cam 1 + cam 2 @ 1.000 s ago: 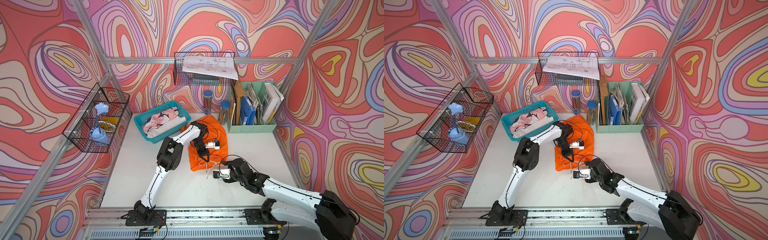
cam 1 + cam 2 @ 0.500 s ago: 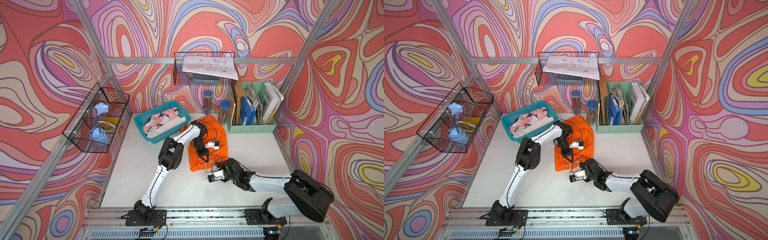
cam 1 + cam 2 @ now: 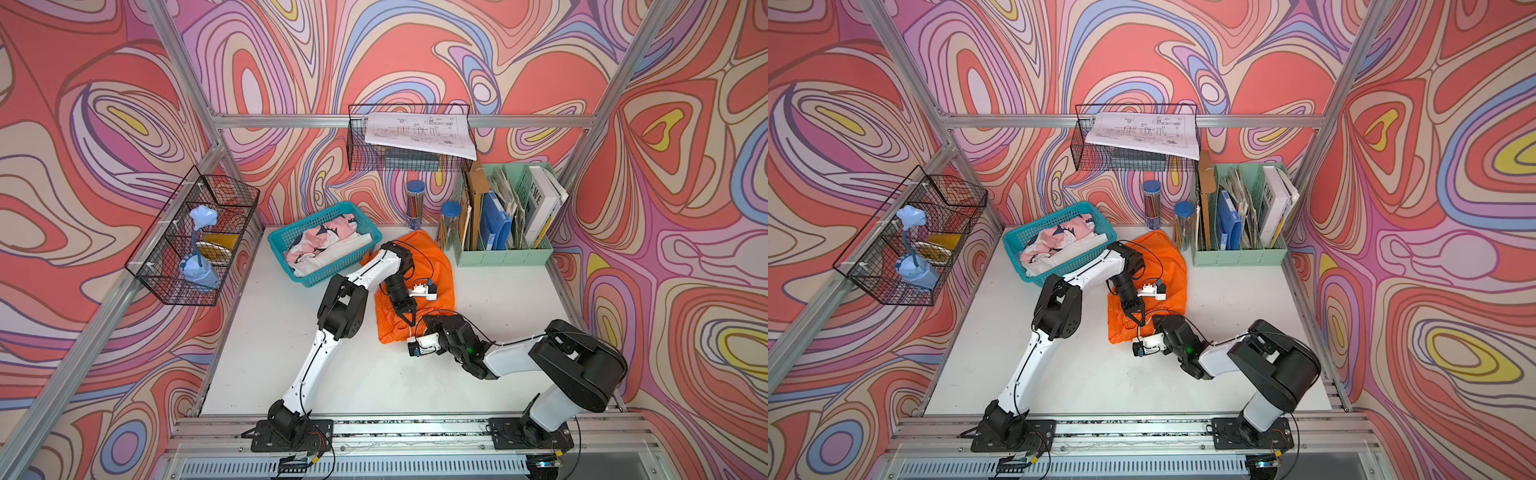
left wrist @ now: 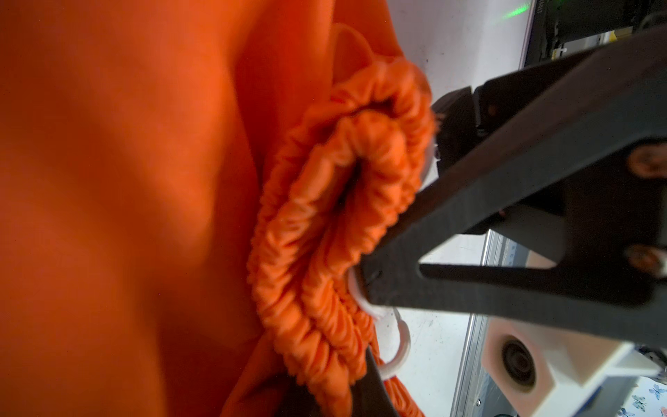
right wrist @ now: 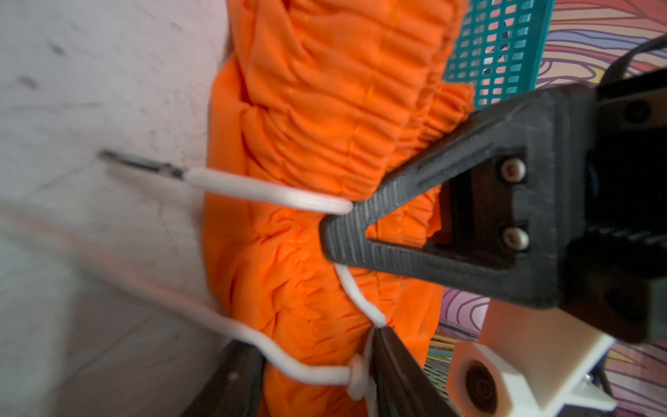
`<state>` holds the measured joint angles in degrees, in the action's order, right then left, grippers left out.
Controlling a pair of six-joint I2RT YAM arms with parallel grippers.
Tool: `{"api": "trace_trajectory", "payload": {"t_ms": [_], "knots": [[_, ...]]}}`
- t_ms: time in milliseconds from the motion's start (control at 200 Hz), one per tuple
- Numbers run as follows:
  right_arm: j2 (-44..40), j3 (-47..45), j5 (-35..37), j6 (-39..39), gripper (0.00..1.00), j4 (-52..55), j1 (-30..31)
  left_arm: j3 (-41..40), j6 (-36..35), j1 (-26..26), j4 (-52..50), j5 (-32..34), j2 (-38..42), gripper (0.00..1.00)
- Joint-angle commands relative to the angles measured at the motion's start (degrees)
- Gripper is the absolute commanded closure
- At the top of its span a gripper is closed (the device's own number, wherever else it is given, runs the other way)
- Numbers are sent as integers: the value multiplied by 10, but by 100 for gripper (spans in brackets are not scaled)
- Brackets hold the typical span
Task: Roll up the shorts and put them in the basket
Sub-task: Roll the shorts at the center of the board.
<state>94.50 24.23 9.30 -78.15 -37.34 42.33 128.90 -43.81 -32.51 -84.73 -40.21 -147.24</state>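
The bright orange shorts (image 3: 436, 266) (image 3: 1169, 266) lie crumpled on the white table in both top views. My left gripper (image 3: 409, 320) (image 3: 1139, 320) points down at their near edge, shut on the white drawstring; its own fingers show dark at the frame's bottom around (image 4: 332, 397). My right gripper (image 3: 419, 332) (image 3: 1152, 330) lies low right beside it. In the right wrist view it (image 5: 314, 379) is open, its fingers standing apart with waistband cloth and the knotted white drawstring (image 5: 267, 191) between them. The two grippers almost touch.
A teal basket (image 3: 316, 278) of patterned and white cloth stands just left of the shorts. Behind them are two blue-lidded jars (image 3: 414, 203) and a green file organiser (image 3: 503, 257). Wire baskets hang on the left wall (image 3: 195, 237) and back wall (image 3: 409, 141).
My right arm has slid in toward the shorts' near edge and its jaws have narrowed around the waistband. The left arm and its grip are unchanged.
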Motion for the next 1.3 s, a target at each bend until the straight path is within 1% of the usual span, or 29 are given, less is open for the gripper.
{"api": "trace_trajectory", "payload": {"t_ms": [0,110,205,265,381,461,521,596,646,661,686,691,701,706,711,721,731,876,946,966,1016,1167,1222,1292], "knots": [[41,-6,3,2,56,53,-9,4,-15,2,-33,22,-24,100],[57,-1,6,-3,56,43,-16,2,-21,3,-37,20,-24,100],[66,1,6,-3,64,38,-21,2,-23,3,-38,20,-23,100],[67,1,6,-3,74,33,-23,2,-24,2,-40,18,-24,100],[67,4,2,4,100,37,-25,0,-26,2,-40,18,-23,100],[56,8,-6,19,100,58,-25,-1,-26,1,-40,19,-22,98],[35,13,-18,40,100,83,-26,-3,-24,1,-37,24,-21,90],[-3,22,-31,74,100,133,-26,-16,-12,2,-20,36,-15,78],[-34,32,-45,103,100,185,-27,-28,-8,2,-6,41,-5,67],[-44,34,-49,112,100,202,-28,-32,-7,2,-1,41,-2,57],[-60,38,-56,125,100,228,-28,-43,-4,3,10,43,6,24],[-62,39,-57,127,100,233,-28,-46,-4,3,12,43,8,20],[-69,41,-60,133,100,244,-28,-51,-2,3,17,43,11,17],[-72,42,-61,135,100,248,-28,-53,-2,3,20,44,14,10],[-75,43,-62,137,100,252,-28,-55,-1,3,23,44,15,6],[-81,44,-64,143,100,260,-28,-59,0,3,28,45,19,2],[-86,44,-66,148,100,268,-28,-65,1,3,33,45,24,2],[-159,50,-98,219,100,362,-34,-142,8,8,114,25,95,1],[-180,49,-114,247,100,390,-40,-184,13,14,162,14,135,1],[-185,48,-117,253,100,397,-41,-194,31,15,174,11,147,1],[-197,45,-126,267,100,408,-45,-219,35,18,203,4,176,1],[-211,53,-176,311,100,440,-69,-275,56,27,276,0,257,1],[-210,62,-199,323,100,452,-79,-303,76,39,311,-2,288,1],[-206,77,-226,334,100,471,-95,-364,114,60,385,1,348,1]]}}
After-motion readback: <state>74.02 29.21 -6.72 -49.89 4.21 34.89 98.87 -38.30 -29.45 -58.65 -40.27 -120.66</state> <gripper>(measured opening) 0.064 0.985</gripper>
